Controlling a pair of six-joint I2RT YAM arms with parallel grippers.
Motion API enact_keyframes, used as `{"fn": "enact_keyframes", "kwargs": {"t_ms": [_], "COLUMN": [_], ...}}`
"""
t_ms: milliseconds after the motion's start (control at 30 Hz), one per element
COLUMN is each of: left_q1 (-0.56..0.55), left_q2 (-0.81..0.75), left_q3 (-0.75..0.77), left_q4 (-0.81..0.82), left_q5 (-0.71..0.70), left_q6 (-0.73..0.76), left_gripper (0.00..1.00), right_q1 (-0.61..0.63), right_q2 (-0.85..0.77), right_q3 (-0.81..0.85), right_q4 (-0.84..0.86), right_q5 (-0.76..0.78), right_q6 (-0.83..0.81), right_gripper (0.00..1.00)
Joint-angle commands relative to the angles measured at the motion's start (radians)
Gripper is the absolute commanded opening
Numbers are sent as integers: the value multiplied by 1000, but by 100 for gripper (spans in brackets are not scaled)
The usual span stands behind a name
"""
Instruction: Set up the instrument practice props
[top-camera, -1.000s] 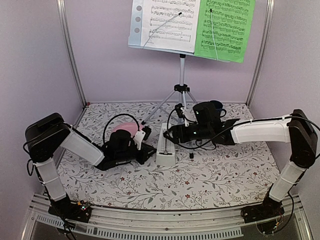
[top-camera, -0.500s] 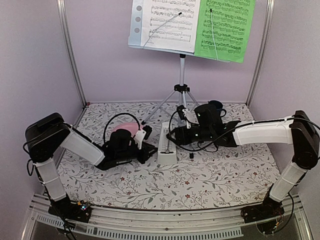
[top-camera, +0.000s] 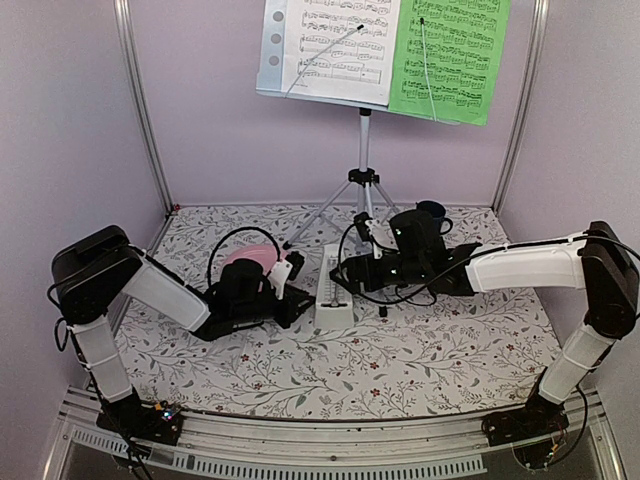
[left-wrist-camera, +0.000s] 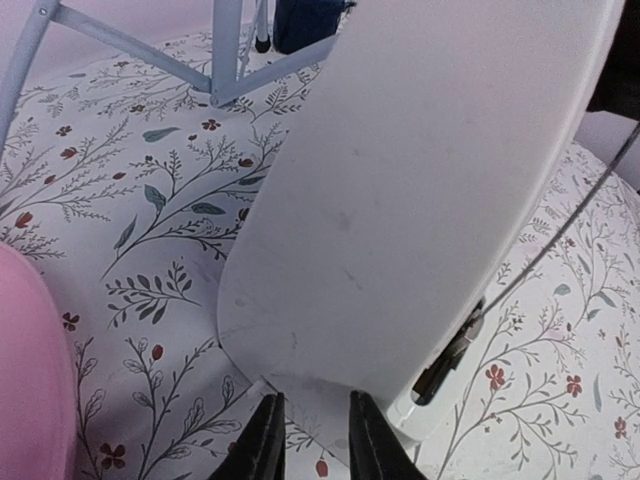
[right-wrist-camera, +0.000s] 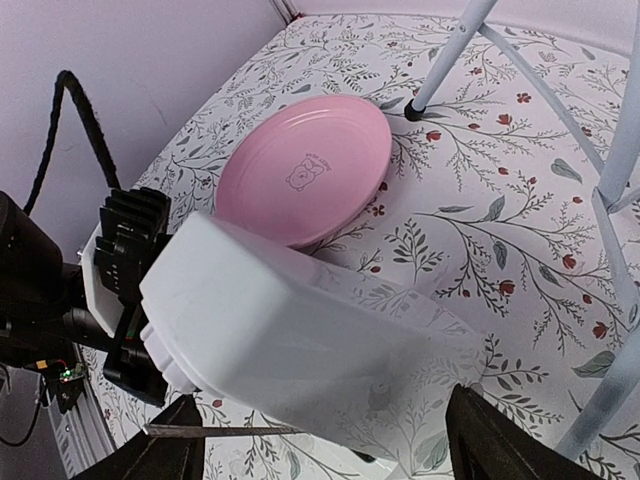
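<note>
Release is seen at the right gripper (right-wrist-camera: 320, 452), whose jaws are now spread wider than a second ago to either side of the white metronome (right-wrist-camera: 290, 335), which is left mid-table before the music stand (top-camera: 364, 140) with its base apparently pinched by the part-open left gripper (left-wrist-camera: 312, 445), so placement is judged nearly done.

White arm shells (top-camera: 520, 265), black joints (top-camera: 90, 262), black looped cable (top-camera: 222, 240).

Music stand (top-camera: 364, 140) upright at rear; white sheet (top-camera: 335, 45), green sheet (top-camera: 448, 55) side by side on it; metronome (top-camera: 332, 290) in front.
</note>
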Motion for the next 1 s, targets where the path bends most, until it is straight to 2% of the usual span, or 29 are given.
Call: {"fn": "enact_keyframes", "kwargs": {"t_ms": [0,267,600,967], "left_q1": [-13,-12,-9,50], "left_q2": [7,1,-18,-76], "left_q3": [24,22,9,-44], "left_q4": [13,5,-13,-28], "left_q5": [7,1,-23,-44], "left_q6": [-4,-5,-1,-27], "left_gripper": [24,24,25,25], "right_q1": [14,9,-104,-244], "right_q2": [-21,-102,-152,-367], "right_q3": [15,-39,-166,-230], "right_q4": [17,-41,-65,-131], "right_q5": [41,161,138,102], "right_q6": [25,36,43,4], "right_gripper": [86,85,84,88]}}
